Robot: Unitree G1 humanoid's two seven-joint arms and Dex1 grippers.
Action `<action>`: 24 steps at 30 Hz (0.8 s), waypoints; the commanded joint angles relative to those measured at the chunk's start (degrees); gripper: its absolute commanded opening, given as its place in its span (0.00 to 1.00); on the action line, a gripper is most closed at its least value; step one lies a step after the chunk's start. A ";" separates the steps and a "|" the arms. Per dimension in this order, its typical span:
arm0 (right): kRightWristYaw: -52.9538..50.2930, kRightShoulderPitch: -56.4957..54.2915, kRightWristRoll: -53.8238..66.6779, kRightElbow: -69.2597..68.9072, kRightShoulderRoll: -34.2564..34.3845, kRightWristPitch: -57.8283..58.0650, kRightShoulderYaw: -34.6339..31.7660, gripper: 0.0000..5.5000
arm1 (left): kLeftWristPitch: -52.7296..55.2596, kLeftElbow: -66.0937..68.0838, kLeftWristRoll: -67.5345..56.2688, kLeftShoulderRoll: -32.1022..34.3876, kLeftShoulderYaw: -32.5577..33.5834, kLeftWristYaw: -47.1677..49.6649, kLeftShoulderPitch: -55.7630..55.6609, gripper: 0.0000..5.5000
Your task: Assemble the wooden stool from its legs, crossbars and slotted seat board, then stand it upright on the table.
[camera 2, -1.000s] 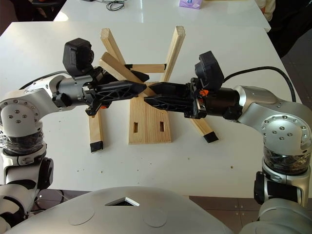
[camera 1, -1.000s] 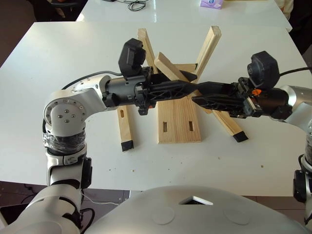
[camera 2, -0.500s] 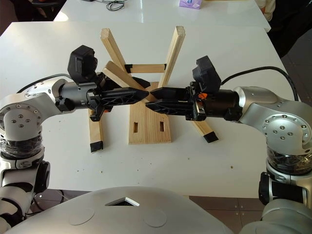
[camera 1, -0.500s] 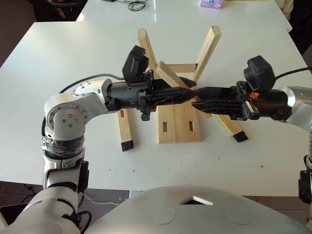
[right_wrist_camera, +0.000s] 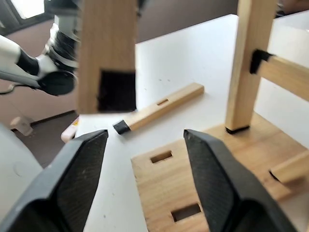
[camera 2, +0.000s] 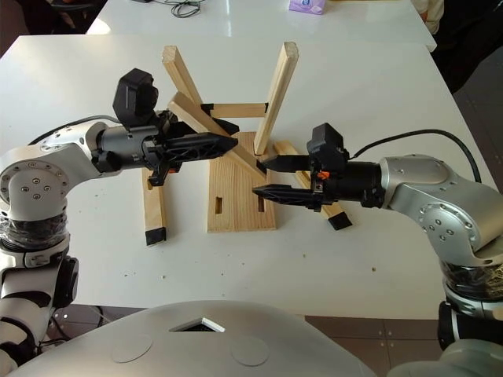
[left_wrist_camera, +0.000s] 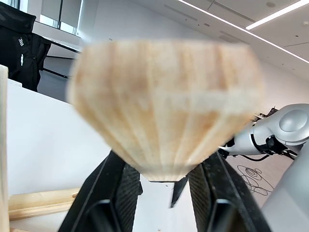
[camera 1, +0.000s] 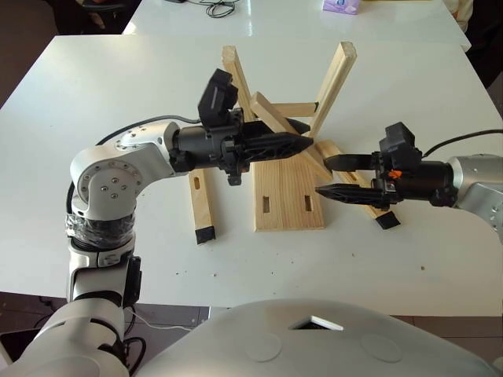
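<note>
Left tool [camera 1: 299, 135] is clamped on one loose crossbar [camera 1: 264, 110], gripping it partway along. The right tool [camera 1: 322, 175] is spread wide with nothing in it.

The bit that matters for the next move is how that crossbar lies. Its long axis runs on a slant: the high end points away toward the robot's left, and the low end comes down toward the right tool. That tool sits just beside the low end, over the right side of the seat board [camera 1: 287, 196]. So the right arm is the nearer one for steadying or steering that end (my guess is it's headed for one of the slots).

The board lies flat on the surface [camera 1: 118, 94], slots up. Two legs [camera 1: 334, 75], tied by another crossbar [camera 1: 297, 110], rise from its far end.

The held crossbar is pale, square-section wood with a dark patch near the low end. From the right wrist view it looks to hang clear of the board.
</note>
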 commanded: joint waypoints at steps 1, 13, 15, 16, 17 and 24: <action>-0.11 6.62 -4.36 0.59 -1.56 -3.22 -4.15 0.67 | -2.17 0.09 6.21 8.36 3.14 -4.42 0.71 0.24; -6.82 27.21 -8.17 -7.72 4.39 -8.08 -17.38 0.98 | -35.32 8.41 37.57 20.55 2.83 -19.67 15.00 0.24; -8.29 27.69 -9.90 -7.84 5.33 -8.92 -16.35 0.98 | -43.97 15.12 40.87 19.78 1.94 -24.42 15.17 0.24; -8.97 27.83 -10.76 -7.90 5.70 -9.23 -15.77 0.98 | -48.13 18.90 41.86 19.17 1.77 -26.78 14.75 0.24; -9.53 28.02 -11.55 -8.07 6.02 -9.50 -15.27 0.98 | -49.65 22.21 41.95 18.56 1.74 -28.10 13.62 0.24; -10.83 29.82 -14.89 -7.74 7.11 -10.92 -13.83 0.98 | -58.02 34.46 42.19 17.51 1.65 -36.71 9.21 0.24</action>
